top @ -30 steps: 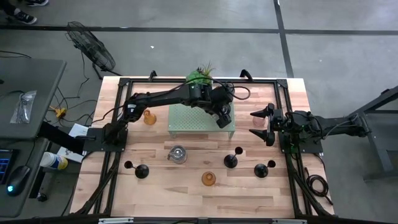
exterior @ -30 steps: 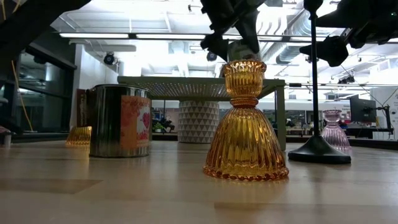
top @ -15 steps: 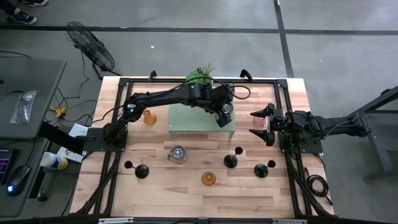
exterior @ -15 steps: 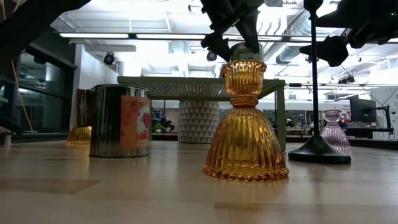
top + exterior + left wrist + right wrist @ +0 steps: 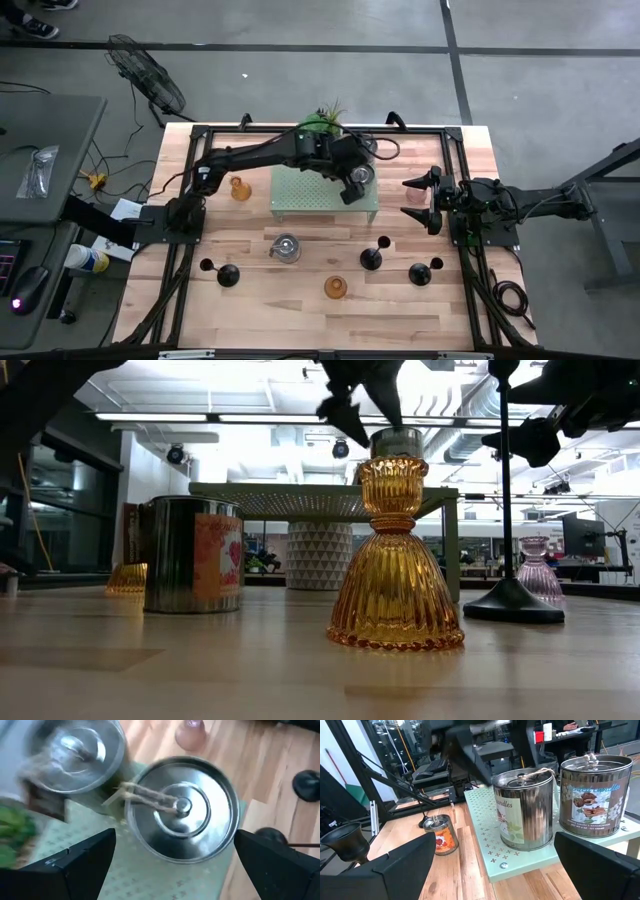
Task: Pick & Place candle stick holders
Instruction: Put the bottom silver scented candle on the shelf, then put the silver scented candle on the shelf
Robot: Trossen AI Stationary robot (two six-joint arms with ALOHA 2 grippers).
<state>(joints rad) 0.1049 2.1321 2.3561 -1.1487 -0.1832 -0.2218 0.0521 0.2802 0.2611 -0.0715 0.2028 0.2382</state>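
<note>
Two silvery cylindrical holders [image 5: 180, 807] [image 5: 80, 750] stand upright on the pale green perforated stand [image 5: 300, 195]; the right wrist view shows them side by side [image 5: 525, 810] [image 5: 595, 800]. My left gripper [image 5: 175, 865] hovers open just above the nearer one [image 5: 362, 173], its fingers apart on either side and clear of it [image 5: 360, 400]. A third silvery holder [image 5: 285, 247] stands on the table. Amber glass holders [image 5: 335, 288] [image 5: 240, 188] and black stemmed ones [image 5: 228, 275] [image 5: 372, 258] [image 5: 420, 272] stand around. My right gripper [image 5: 426, 202] waits open at the right edge.
A green spiky potted plant [image 5: 322, 122] stands behind the stand at the far edge. A pink glass holder [image 5: 415, 214] sits close to my right gripper. Black frame rails [image 5: 190, 200] run along the table's sides. Bare wood lies along the near edge.
My left gripper has risen off the silvery holder on the stand's right end and drawn slightly toward the far left, with a slight roll of the wrist. The holder stays upright on the stand, its top now uncovered.
</note>
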